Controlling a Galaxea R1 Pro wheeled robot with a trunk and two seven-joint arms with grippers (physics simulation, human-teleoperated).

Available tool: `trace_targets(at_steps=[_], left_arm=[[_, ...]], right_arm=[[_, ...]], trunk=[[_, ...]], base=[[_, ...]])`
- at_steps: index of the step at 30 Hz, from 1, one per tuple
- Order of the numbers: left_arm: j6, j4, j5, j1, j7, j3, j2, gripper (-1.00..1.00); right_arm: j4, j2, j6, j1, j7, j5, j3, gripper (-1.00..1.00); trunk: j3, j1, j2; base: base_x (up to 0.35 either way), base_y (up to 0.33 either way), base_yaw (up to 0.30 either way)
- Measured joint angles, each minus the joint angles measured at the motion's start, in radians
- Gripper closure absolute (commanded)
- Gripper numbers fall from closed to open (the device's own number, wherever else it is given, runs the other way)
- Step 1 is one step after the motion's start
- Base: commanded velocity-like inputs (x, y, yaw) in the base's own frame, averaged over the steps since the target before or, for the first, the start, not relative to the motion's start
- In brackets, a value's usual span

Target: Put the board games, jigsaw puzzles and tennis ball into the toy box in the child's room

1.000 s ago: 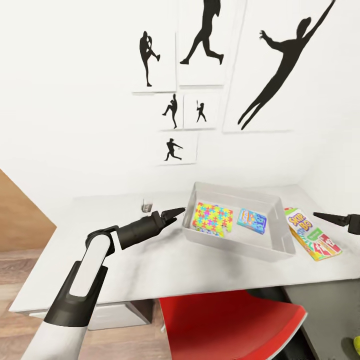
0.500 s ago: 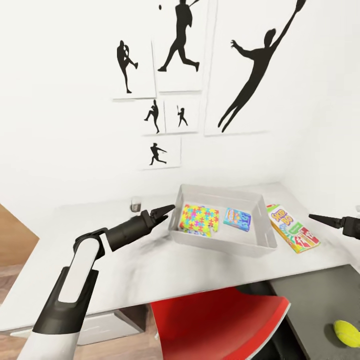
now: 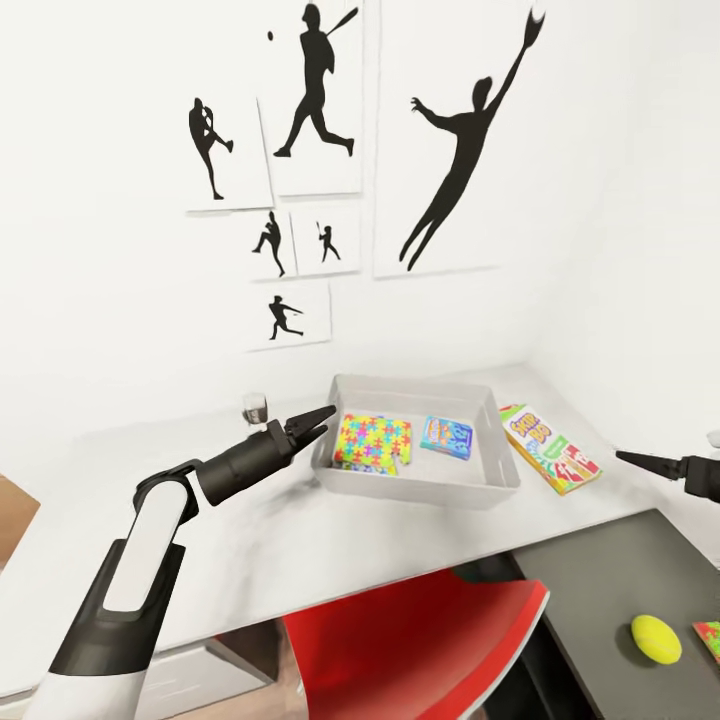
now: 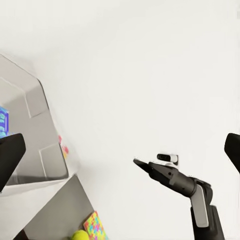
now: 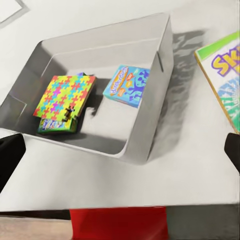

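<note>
The light grey toy box (image 3: 415,491) (image 5: 145,142) (image 4: 35,150) stands on the light wing of the table (image 3: 300,540). Inside lie a jigsaw puzzle (image 3: 372,440) (image 5: 65,95) on top of a game box (image 5: 52,126), and a blue board game (image 3: 447,436) (image 5: 126,86). A yellow-orange board game (image 3: 548,448) (image 5: 225,75) lies on the table right of the box. The tennis ball (image 3: 655,639) (image 4: 79,235) and a second jigsaw puzzle (image 3: 708,640) (image 4: 97,226) rest on the dark wing. My left gripper (image 3: 318,420) (image 4: 120,150) hovers open at the box's left corner. My right gripper (image 3: 640,460) (image 5: 120,155) (image 4: 137,161) hangs open, right of the yellow-orange game.
A red chair (image 3: 410,640) is tucked under the table's front edge. A small glass (image 3: 256,408) stands behind my left gripper. White walls with black silhouette pictures (image 3: 455,140) close the corner behind and to the right of the table.
The whole view has swung right, so the table shifts left in the picture. The tennis ball shows fully and the second jigsaw has come into view. Both grippers stay empty.
</note>
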Motion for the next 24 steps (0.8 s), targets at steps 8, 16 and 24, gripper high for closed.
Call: trace_targets(at_steps=[8, 16, 24], left_arm=[[-0.001, 0.0, -0.002, 0.0, 0.006, -0.002, 0.0, -1.0], [-0.001, 0.001, -0.004, -0.001, 0.02, -0.006, -0.002, -1.0], [0.0, 0.004, -0.004, -0.005, 0.028, -0.01, -0.006, -1.0]], right_arm=[[0.007, 0.0, 0.0, 0.028, 0.0, -0.001, -0.003, -1.0], [0.011, -0.001, 0.0, 0.045, 0.001, -0.003, -0.016, -1.0], [0.058, 0.001, 0.0, 0.05, -0.007, -0.002, -0.02, -1.0]], trunk=[[0.012, 0.0, 0.0], [0.024, 0.0, 0.0], [0.036, 0.0, 0.0]], base=[[0.0, 0.0, -0.186], [0.0, 0.0, -0.19], [0.0, 0.0, -0.206]])
